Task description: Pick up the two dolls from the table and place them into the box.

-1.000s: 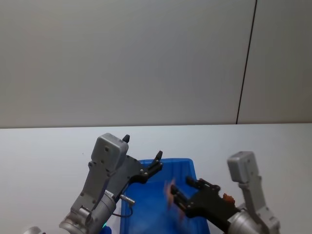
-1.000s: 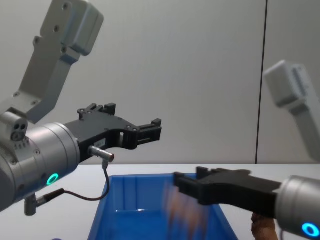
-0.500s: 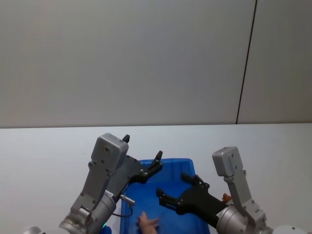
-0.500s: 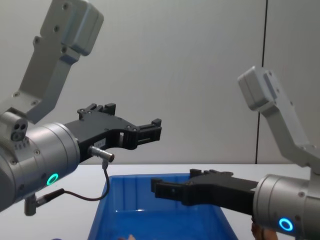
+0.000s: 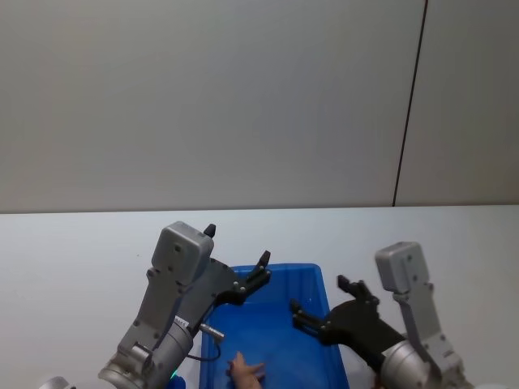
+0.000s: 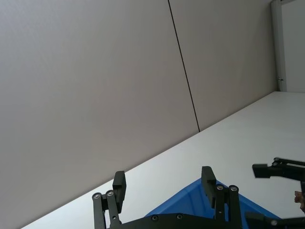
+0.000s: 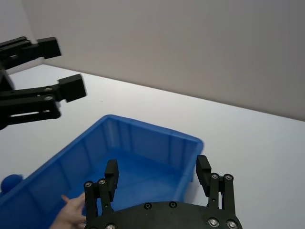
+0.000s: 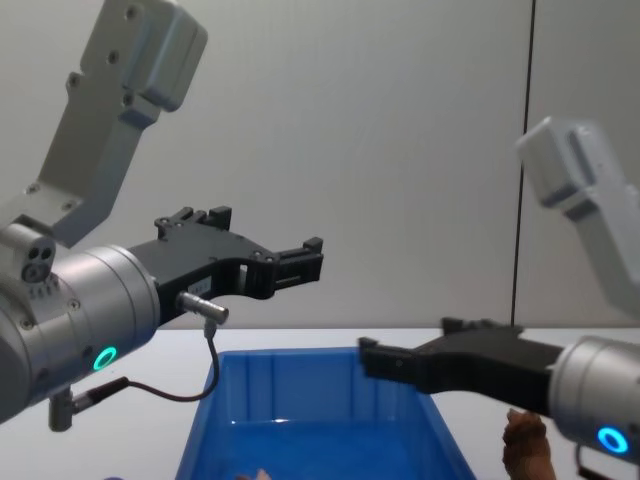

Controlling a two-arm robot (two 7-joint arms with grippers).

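One doll is in: the pale pink doll [image 5: 243, 369] lies on the floor of the blue box [image 5: 284, 267], near end, left side. The left gripper [image 6: 163, 177] hangs above the box's left rim, fingers spread wide, empty. The right gripper [image 7: 157, 165] is over the right rim, also wide and empty. The reddish-brown doll [image 8: 522, 440] is outside, just right of the box, partly hidden by the right arm, prob. standing on the table [image 5: 81, 243]. White tabletop, grey wall w/ dark vertical seam [image 5: 409, 105]. Vs 0.5 s ago: right gripper has pulled back rightward from mid-box; pink doll and left gripper unchanged.
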